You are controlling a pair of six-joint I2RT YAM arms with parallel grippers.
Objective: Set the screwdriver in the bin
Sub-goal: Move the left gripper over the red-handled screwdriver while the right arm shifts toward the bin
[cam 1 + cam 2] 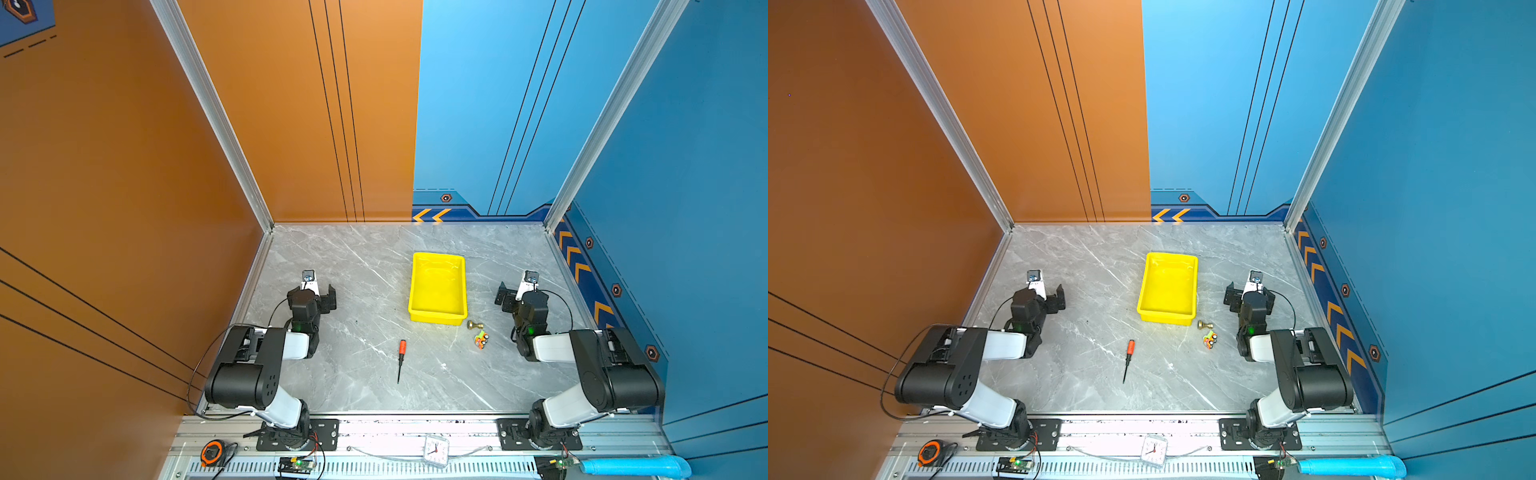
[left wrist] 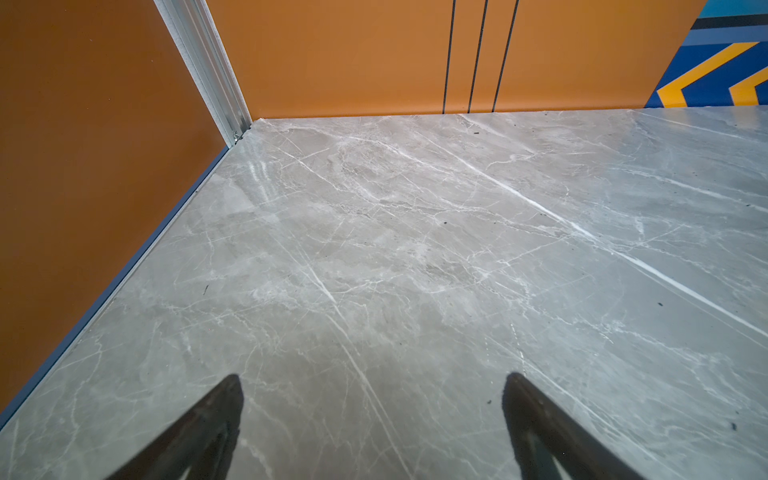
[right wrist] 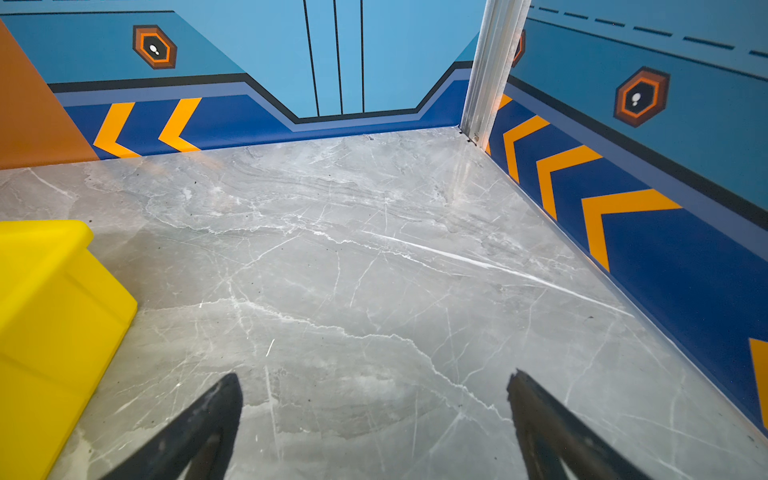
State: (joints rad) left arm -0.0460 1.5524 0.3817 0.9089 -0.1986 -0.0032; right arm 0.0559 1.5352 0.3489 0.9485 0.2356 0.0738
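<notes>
You are at the very start: nothing has been picked up, and the reach for the screwdriver (image 1: 401,359) has not yet begun. It lies flat on the grey marbled worktop (image 1: 353,270), in open space between the two arms. Its orange-red handle points toward the bin (image 1: 436,319) and its thin black shaft toward the near edge. It is well apart from the bin, which sits further back and looks empty.

Your left gripper (image 2: 372,386) hangs over bare worktop with its jaws wide apart and nothing between them. Your right gripper (image 3: 374,384) is spread the same way and is also empty. The bin's yellow wall shows at the edge of the right wrist view.

Neither wrist camera shows the screwdriver, so use a top view to guide the first approach. A small brass knob-like piece (image 1: 474,325) and a multicoloured toy (image 1: 481,340) lie near the bin's front corner on the right arm's side. The left arm therefore probably has the cleaner path.

For the next move, swing the chosen gripper back toward the near edge and over the handle. Turn the wrist so the jaws straddle the handle across its width, then descend until the fingertips nearly meet the worktop. Grip the handle rather than the shaft, which looks too slim to hold securely.
</notes>
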